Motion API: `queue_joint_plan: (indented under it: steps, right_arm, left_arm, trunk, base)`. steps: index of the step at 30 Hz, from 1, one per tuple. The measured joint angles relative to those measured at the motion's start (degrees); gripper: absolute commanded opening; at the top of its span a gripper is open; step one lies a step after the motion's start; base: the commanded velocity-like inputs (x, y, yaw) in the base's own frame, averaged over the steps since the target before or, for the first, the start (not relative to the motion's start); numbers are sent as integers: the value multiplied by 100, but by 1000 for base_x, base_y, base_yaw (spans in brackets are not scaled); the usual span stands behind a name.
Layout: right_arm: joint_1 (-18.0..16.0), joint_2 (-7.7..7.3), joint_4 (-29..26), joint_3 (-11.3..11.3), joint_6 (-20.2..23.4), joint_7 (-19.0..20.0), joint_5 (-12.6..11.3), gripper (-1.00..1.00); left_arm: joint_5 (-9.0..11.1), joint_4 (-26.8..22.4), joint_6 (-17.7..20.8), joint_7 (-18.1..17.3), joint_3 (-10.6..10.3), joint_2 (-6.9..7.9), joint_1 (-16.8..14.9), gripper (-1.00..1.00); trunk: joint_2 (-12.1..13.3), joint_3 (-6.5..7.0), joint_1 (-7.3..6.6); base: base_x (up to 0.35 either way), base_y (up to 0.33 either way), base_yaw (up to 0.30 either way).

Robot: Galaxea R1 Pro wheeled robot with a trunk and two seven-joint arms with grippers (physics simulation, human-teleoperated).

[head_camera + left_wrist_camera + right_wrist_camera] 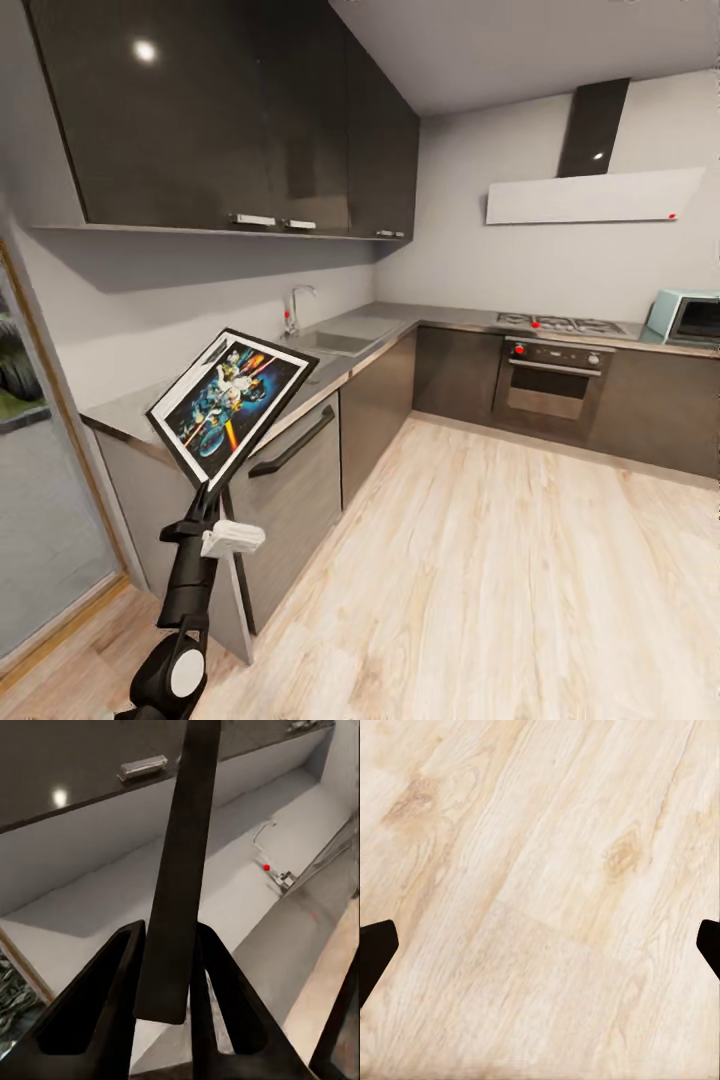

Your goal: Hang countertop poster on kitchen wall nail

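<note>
The poster point(232, 402), black-framed with a white border and dark blue artwork, hangs tilted in the air in front of the grey kitchen countertop point(128, 412). My left gripper point(212, 492) is shut on its lower edge and holds it from below. In the left wrist view the poster's frame point(180, 862) runs edge-on between the two fingers of the left gripper point(169, 934), with the countertop point(225, 892) beyond. My right gripper point(540, 937) is open, fingertips spread wide over the wooden floor point(547, 855), holding nothing.
A sink point(338, 343) with a chrome tap point(294, 308) is set in the countertop under dark upper cabinets point(230, 110). Along the far wall stand an oven point(553, 382), a hob point(560, 323), a hood point(592, 195) and a teal microwave point(686, 318). Light wooden floor point(480, 560) spreads to the right.
</note>
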Motion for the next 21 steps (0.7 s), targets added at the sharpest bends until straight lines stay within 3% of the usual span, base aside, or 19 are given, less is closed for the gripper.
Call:
queue_joint_plan:
  steps: [5,7,13,18,21]
  right_arm:
    - [0,1,-2,-5,3,0,-4,100]
    - [1,0,-6,-7,1,0,-5,100]
    - [1,0,-4,-8,1,0,-4,100]
    - [1,0,-4,-8,1,0,-1,100]
    - [1,0,-8,-10,1,0,0,100]
  left_arm:
    - [28,-7,4,4,-180,-316,-1,-100]
    - [14,-7,22,10,-386,-498,-2,-100]
    - [26,-5,248,12,-998,-681,-2,-100]
    - [17,1,453,6,-1433,-1098,-2,-100]
    - [31,3,472,-5,-1702,-1188,-2,-100]
  trunk:
    - [-1,8,-1]
    - [-1,16,-2]
    - [-1,43,-2]
    - [-1,67,-2]
    - [-1,81,-2]
  base:
    - [-55,0,-72]
    - [-11,0,-221]
    - [-4,0,-256]
    - [-1,0,-271]
    - [0,0,-274]
